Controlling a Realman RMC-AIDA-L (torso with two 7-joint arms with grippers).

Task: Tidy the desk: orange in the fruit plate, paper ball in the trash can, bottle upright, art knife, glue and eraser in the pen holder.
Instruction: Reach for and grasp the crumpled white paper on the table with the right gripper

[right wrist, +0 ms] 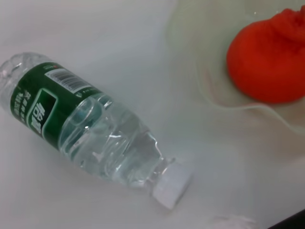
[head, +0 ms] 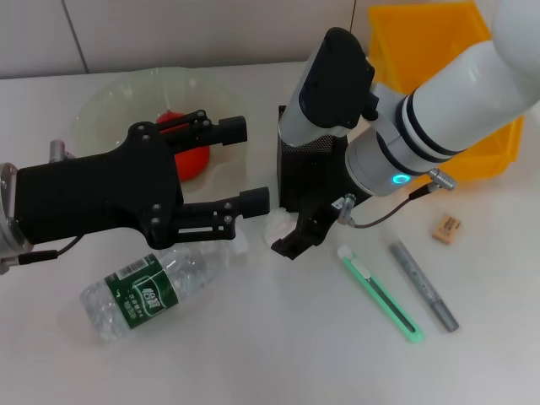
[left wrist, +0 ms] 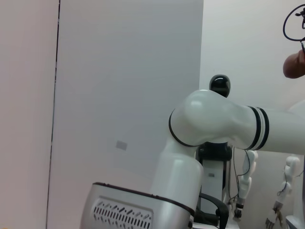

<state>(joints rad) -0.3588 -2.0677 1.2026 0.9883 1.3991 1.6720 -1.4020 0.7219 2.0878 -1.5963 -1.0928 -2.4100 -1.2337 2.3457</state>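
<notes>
**Orange placed; paper ball next, most of the desk still to tidy**

The right gripper (head: 291, 234) hangs low over the table just in front of the black mesh pen holder (head: 291, 169), and a small white paper ball (head: 276, 224) sits right at its fingertips. The fingers are open and have not closed on the ball. The left gripper (head: 245, 164) hovers with its fingers spread wide and nothing between them, reaching out over the near edge of the fruit plate (head: 101, 105).

The orange (right wrist: 267, 62) already lies in the plate, so that step looks done. Everything else appears to remain. The bottle (head: 156, 287) lies on its side under the left gripper, its cap (right wrist: 171, 183) pointing toward the paper ball. The green art knife (head: 380, 294) and the grey glue stick (head: 424, 285) lie side by side on the table to the right of the right gripper, well apart from the pen holder. The eraser (head: 446, 229) lies farther right, near the yellow bin (head: 422, 42), which I judge to be the trash can.
</notes>
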